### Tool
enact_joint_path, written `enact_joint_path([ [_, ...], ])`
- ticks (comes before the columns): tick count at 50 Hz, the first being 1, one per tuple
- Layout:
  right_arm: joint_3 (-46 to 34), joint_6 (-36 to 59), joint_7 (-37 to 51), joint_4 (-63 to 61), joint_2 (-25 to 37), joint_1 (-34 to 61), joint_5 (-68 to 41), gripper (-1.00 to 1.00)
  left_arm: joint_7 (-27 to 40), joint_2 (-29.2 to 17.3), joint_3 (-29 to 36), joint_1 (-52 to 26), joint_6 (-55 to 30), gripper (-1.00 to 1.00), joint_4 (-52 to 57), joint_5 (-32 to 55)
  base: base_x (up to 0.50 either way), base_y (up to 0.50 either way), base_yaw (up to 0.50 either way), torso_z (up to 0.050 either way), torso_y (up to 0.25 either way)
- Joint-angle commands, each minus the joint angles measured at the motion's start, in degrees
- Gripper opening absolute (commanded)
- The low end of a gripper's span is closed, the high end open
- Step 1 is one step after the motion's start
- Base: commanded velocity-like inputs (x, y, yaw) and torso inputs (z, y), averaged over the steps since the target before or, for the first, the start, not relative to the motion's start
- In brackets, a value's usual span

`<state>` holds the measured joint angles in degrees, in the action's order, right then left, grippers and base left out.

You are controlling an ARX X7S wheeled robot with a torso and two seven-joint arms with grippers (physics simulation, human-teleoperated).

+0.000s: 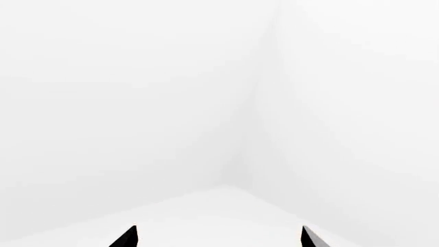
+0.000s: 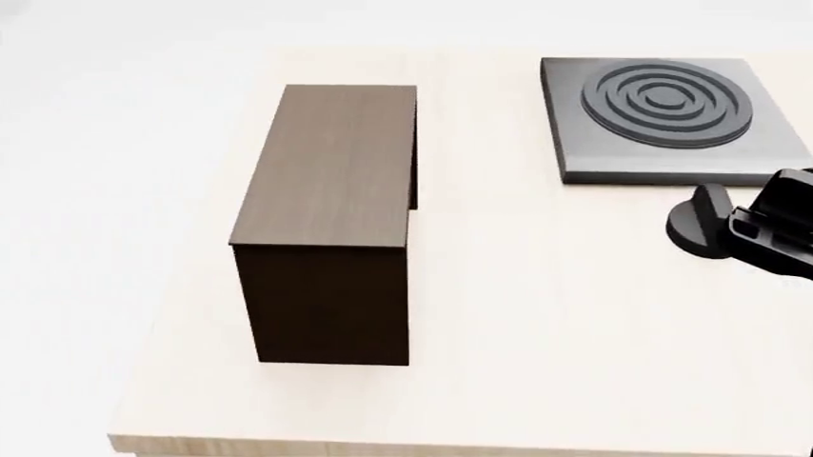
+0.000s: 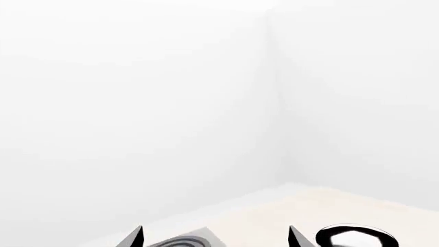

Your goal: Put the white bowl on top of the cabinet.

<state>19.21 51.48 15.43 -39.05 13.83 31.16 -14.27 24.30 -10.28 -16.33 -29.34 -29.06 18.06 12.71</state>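
My left claw (image 1: 219, 239) sits out of the head view. Its own camera shows only the two dark fingertips (image 1: 127, 237) spread wide with nothing between them, aimed at blank white walls. I judge it is parked, since there is nothing on that side for it to take. The cabinet (image 2: 330, 209) stands on the pale wooden table (image 2: 534, 314), lengthwise away from me, and its flat wood-grain top is bare. That top is where the load must end up, and it looks broad and level enough to take a wide dish without fuss. To the right of the cabinet and farther back, well apart from it, lies the square grey stove plate (image 2: 667, 114) with its raised rings, and nothing rests on it. Farther right of the cabinet, at the edge of the head view, my right arm (image 2: 763, 233) reaches in low over the table, just in front of the stove plate. My right claw (image 3: 216, 239) is also spread wide and empty, pointing past a corner of the stove plate, so I take it to be searching and not yet gripping. The white bowl does not show on the table in the head view. The right wrist view shows a round, dark-rimmed shape (image 3: 357, 237) with a pale middle beyond the stove plate, but I cannot tell whether that is the bowl or something else.
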Motion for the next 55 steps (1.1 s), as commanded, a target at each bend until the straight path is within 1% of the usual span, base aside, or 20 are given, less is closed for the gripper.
enact_joint_path([
  [1,1.29,0.77,0.85,0.53,-0.46,0.46,-0.63,1.0,0.25,-0.19,0.28,0.14,0.3,1.0,-0.16,0.37,0.0,0.0,0.0,0.0,0.0],
  [3,2.89,0.61,-0.25,0.19,-1.4,0.61,-2.67,1.0,0.32,-0.23,0.37,0.15,0.26,1.0,-0.12,0.4,0.02,0.0,0.0,0.0,0.0],
  [4,2.15,0.12,0.36,0.42,-0.95,0.28,-1.52,1.0,0.36,-0.26,0.36,0.14,0.15,1.0,0.0,0.48,0.44,0.0,0.0,0.0,0.0],
  [37,1.66,-0.12,1.73,1.05,-0.29,0.15,-1.64,1.0,1.29,-0.94,0.94,0.33,0.31,1.0,0.01,1.41,0.5,0.0,0.0,0.0,0.0],
  [47,0.38,-1.69,5.82,3.86,0.57,-0.1,2.99,1.0,1.5,-1.12,1.05,0.35,0.62,1.0,-0.3,1.67,0.01,0.0,0.0,0.0,0.002],
  [55,1.1,-2.28,8.31,5.84,1.02,-0.18,5.17,1.0,1.69,-1.26,1.24,0.39,0.63,1.0,-0.3,1.87,0.0,0.0,0.0,0.0,0.0],
])
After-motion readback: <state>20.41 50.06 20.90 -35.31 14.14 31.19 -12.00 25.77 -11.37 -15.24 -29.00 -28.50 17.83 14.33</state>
